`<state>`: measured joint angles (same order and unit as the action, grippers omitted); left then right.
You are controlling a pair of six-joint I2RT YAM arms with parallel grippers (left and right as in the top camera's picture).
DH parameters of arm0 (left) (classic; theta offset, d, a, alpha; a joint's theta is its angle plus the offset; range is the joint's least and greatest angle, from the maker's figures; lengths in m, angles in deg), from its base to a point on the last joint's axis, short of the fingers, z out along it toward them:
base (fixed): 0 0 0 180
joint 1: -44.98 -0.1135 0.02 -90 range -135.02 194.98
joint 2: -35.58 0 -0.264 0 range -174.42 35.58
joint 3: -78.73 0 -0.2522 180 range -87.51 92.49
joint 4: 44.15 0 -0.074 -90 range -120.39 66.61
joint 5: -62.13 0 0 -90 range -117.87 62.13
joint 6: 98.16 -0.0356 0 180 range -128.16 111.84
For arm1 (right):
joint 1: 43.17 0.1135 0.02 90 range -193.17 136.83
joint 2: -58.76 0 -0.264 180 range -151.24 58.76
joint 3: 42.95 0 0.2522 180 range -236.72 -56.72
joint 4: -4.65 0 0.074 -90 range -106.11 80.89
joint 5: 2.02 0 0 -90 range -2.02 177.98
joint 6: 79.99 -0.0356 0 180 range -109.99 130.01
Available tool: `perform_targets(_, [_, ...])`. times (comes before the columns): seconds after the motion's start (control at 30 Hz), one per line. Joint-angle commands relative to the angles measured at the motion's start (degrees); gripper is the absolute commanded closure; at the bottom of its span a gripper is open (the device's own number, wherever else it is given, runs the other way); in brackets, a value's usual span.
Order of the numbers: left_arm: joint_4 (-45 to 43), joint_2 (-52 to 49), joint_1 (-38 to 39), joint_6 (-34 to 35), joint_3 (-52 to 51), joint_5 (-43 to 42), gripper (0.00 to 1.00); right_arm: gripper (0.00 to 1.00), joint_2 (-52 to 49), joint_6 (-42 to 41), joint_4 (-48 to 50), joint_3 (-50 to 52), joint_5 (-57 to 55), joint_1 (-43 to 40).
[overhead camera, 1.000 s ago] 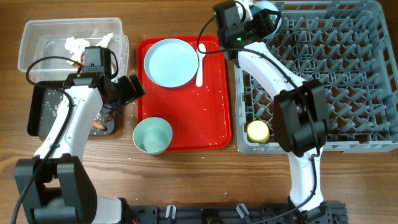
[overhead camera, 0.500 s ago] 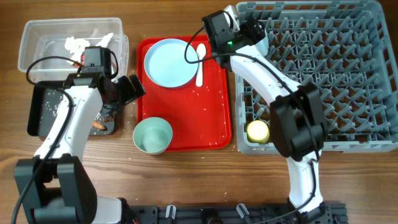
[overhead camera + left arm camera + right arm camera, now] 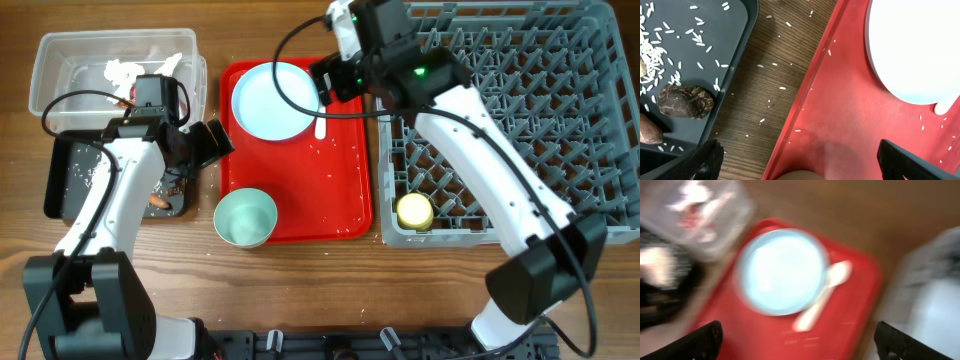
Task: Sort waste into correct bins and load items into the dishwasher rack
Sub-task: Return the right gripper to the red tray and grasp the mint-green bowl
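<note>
- One dishwasher rack (image 3: 560,60), the biggest thing we see, fills the right side of the table.
- One red tray (image 3: 335,190) lies just left of the rack.
- Two bins sit at the far left. The clear tub (image 3: 55,75) is farther back, and the black tray (image 3: 70,185) is nearer and touches it or nearly so.
- One pale blue plate (image 3: 273,100) rests on the far half of the red tray.
- One mint-green bowl (image 3: 245,217) stands upright at the tray's near left corner.
- Two grippers, both spread wide and holding nothing. The left gripper (image 3: 800,155) hangs over the red tray's left edge, between the black tray and the tray. The right gripper (image 3: 335,80) hovers over the plate's right rim and the spoon.
- One yellow cup (image 3: 414,211) sits in the rack's near left corner.
- One white spoon (image 3: 822,295) lies on the red tray just right of the plate.
- Crumpled white paper (image 3: 125,72) with a touch of red lies in the clear tub. We cannot count the pieces.
- At least three brown pieces lie in the black tray: a brown lump (image 3: 685,100), a paler brown piece (image 3: 647,132) cut off by the picture's edge, and a tan bit at that edge.
- Many rice-like crumbs (image 3: 660,55), too many for us to count, lie mostly in the black tray. A few lie on the bare wood and on the red tray.
</note>
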<state>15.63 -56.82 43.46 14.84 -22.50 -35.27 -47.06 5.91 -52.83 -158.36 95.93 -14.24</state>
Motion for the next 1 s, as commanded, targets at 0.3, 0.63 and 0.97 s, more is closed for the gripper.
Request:
perform_targets(0.3, [-4.57,1.29,-0.37,-0.28,0.70,8.31,0.00,0.20,-13.51,-20.50,-11.04,0.15,13.18,8.13])
perform_targets(0.63, [-4.87,2.21,-0.39,5.38,5.42,25.22,0.00,0.35,-17.49,-24.04,-12.90,0.15,12.04,15.61])
perform_targets(0.97, [-5.99,8.17,-4.00,5.35,9.49,29.14,0.00,0.70,-22.45,-24.37,-13.79,0.15,13.60,16.55])
